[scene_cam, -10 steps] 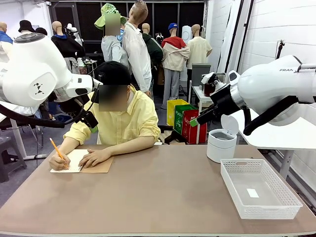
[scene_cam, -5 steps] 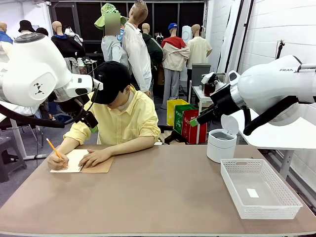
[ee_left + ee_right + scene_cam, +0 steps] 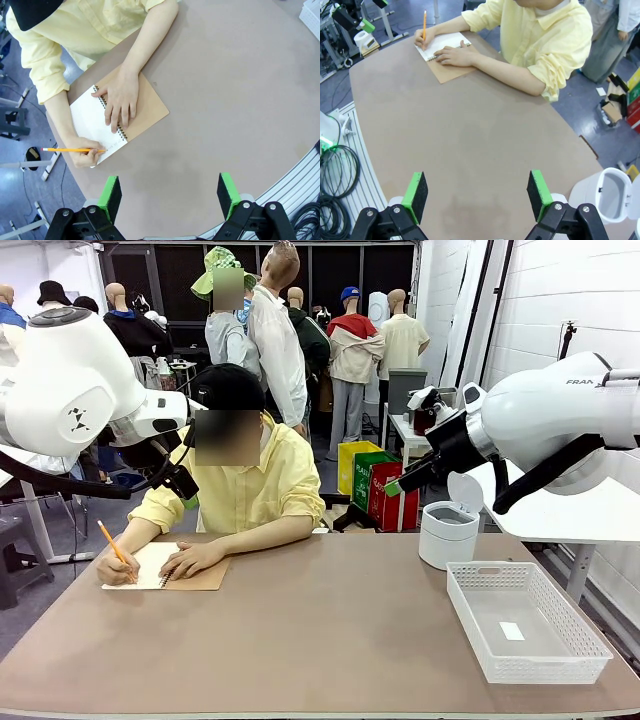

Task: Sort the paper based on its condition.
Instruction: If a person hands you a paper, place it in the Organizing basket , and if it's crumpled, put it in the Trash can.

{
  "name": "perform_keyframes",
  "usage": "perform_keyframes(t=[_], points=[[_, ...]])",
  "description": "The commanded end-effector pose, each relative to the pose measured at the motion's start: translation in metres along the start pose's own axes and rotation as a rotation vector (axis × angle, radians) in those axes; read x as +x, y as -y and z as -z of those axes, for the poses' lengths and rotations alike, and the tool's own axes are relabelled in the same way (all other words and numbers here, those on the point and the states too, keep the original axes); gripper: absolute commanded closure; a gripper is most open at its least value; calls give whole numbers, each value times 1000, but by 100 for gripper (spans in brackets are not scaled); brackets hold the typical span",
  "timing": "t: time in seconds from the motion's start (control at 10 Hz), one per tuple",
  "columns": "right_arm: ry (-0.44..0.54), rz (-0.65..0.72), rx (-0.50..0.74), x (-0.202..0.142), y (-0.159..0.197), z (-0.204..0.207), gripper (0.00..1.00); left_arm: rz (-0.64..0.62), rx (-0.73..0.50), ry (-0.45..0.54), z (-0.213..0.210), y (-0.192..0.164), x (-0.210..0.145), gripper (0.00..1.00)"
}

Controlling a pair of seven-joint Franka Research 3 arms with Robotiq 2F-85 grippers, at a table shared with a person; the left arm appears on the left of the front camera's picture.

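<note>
The paper is out of view as loose sheets. A person at the far left of the table writes with an orange pencil point(image 3: 113, 540) on the white page of a spiral notebook point(image 3: 205, 576) with a brown cover, the other hand point(image 3: 120, 97) resting on it. My left gripper point(image 3: 170, 192) hangs open high above the table, near the notebook point(image 3: 150, 105), with nothing between its green pads. My right gripper point(image 3: 477, 195) is open too, raised over the table's right side and holding nothing. Both arms stay up off the table in the front view.
A white mesh basket point(image 3: 570, 635) stands at the right front of the table with a tiny white tag point(image 3: 511, 631) in it. Behind it a small white bin point(image 3: 447, 530) has its lid up. The brown tabletop point(image 3: 330, 630) is bare in the middle.
The person's pencil hand has shifted slightly while writing. Both arms and grippers have stayed still.
</note>
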State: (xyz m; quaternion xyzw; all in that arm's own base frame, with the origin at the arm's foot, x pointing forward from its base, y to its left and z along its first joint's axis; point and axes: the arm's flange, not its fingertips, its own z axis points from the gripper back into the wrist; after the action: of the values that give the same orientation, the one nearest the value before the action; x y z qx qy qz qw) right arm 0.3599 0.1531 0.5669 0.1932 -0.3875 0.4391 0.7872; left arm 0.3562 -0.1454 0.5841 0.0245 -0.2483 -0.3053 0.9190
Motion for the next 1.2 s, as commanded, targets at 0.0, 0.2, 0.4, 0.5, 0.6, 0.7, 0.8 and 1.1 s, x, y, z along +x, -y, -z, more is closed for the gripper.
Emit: perform_keyframes(t=[0.0,0.2,0.4,0.5,0.6,0.7,0.8,1.1], points=[[2,12,15,0,1,2,0,-2,1,6,-1,-1,0,0],[2,12,15,0,1,2,0,-2,1,6,-1,-1,0,0],[2,12,15,0,1,2,0,-2,1,6,-1,-1,0,0],[2,12,15,0,1,2,0,-2,1,6,-1,-1,0,0],[2,12,15,0,1,2,0,-2,1,6,-1,-1,0,0],[2,12,15,0,1,2,0,-2,1,6,-1,-1,0,0],[2,12,15,0,1,2,0,-2,1,6,-1,-1,0,0],[2,12,15,0,1,2,0,-2,1,6,-1,-1,0,0]])
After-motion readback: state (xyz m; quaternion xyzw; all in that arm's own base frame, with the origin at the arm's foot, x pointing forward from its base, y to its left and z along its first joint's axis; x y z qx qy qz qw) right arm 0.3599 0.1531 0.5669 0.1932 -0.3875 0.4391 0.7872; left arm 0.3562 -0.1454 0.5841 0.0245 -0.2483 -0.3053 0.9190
